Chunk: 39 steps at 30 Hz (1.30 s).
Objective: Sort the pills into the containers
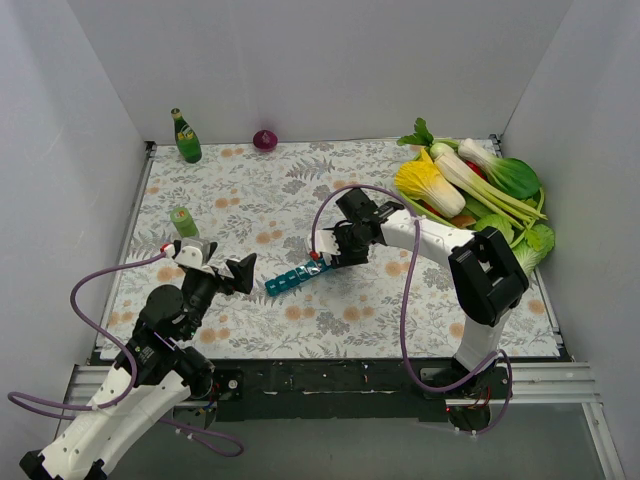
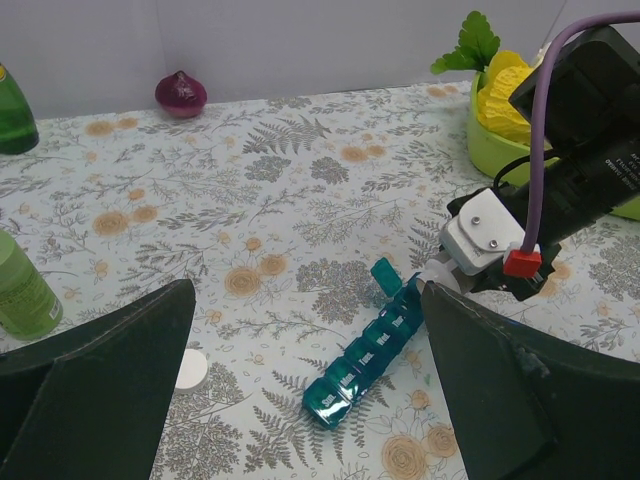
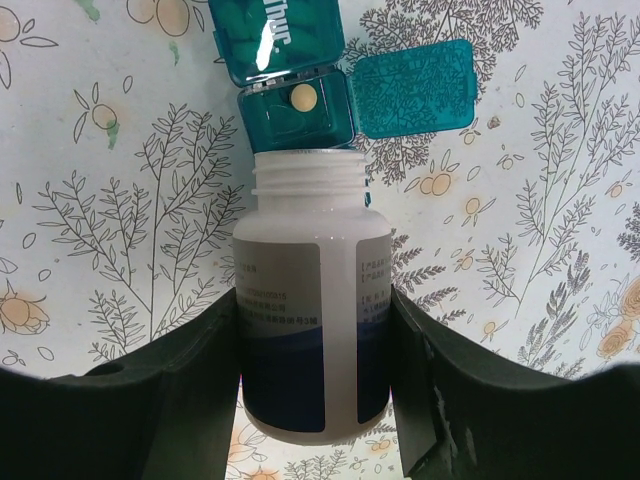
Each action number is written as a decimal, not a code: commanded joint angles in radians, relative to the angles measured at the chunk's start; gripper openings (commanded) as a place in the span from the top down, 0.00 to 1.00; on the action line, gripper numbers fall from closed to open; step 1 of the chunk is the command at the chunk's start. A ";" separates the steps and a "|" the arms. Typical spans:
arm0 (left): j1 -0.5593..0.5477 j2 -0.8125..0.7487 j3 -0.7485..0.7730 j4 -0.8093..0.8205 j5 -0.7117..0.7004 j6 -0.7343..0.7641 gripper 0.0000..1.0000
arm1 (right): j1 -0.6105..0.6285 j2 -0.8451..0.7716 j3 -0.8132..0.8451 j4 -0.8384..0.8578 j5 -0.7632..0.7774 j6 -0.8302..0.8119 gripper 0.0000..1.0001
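The teal pill organiser [image 1: 290, 280] lies slanted at the centre of the top view on the floral tablecloth [image 1: 400, 300]. The right gripper [image 3: 315, 300] pinches an uncapped white pill bottle [image 3: 305, 200] between its jaws, the bottle's mouth right at the organiser's open compartment [image 3: 325, 125]. That compartment's lid [image 3: 415, 85] is flipped open toward the upper right of the right wrist frame. One pale round pill [image 3: 300, 96] lies inside. At lower left of the top view, the left gripper [image 2: 308, 300] hangs with jaws spread wide and empty, near a white cap [image 2: 190, 370].

1 pill [image 3: 300, 96] lies in the open compartment of the organiser strip [image 3: 275, 40], with the bottle [image 3: 312, 300] mouth just before it. 1 disc [image 2: 190, 370] lies on the table [image 2: 300, 200], left of the strip.
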 commanded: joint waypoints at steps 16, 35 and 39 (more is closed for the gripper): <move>0.007 -0.016 -0.005 0.018 0.004 0.011 0.02 | 0.043 0.019 0.068 -0.029 0.095 -0.004 0.99; 0.007 -0.026 -0.007 0.018 0.006 0.013 0.02 | 0.073 0.017 0.087 -0.040 0.171 -0.008 0.99; 0.007 -0.029 -0.005 0.019 0.006 0.013 0.02 | 0.079 0.013 0.088 -0.043 0.184 -0.008 0.99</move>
